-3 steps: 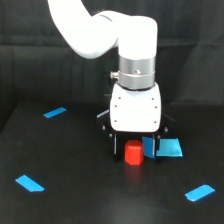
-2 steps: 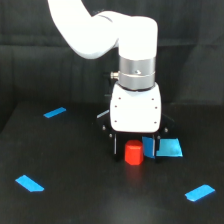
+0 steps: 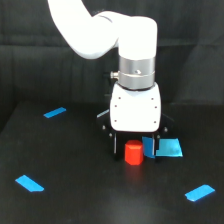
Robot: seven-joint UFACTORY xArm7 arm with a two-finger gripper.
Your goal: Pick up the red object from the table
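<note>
The red object [image 3: 133, 152] is a small red-orange stubby prism standing upright on the black table [image 3: 75, 165], near the middle. My gripper [image 3: 133, 149] hangs from the white arm, lowered to the table with one dark finger on each side of the red object. The left finger [image 3: 117, 148] stands a little apart from it. The right finger [image 3: 149, 147] also stands a little apart from it. The jaws look open around the object, which still rests on the table.
Flat blue patches lie on the table: one just to the exterior view's right of the gripper [image 3: 169, 148], one at back left [image 3: 55, 112], one at front left [image 3: 29, 183], one at front right [image 3: 200, 192]. A black curtain [image 3: 30, 60] hangs behind.
</note>
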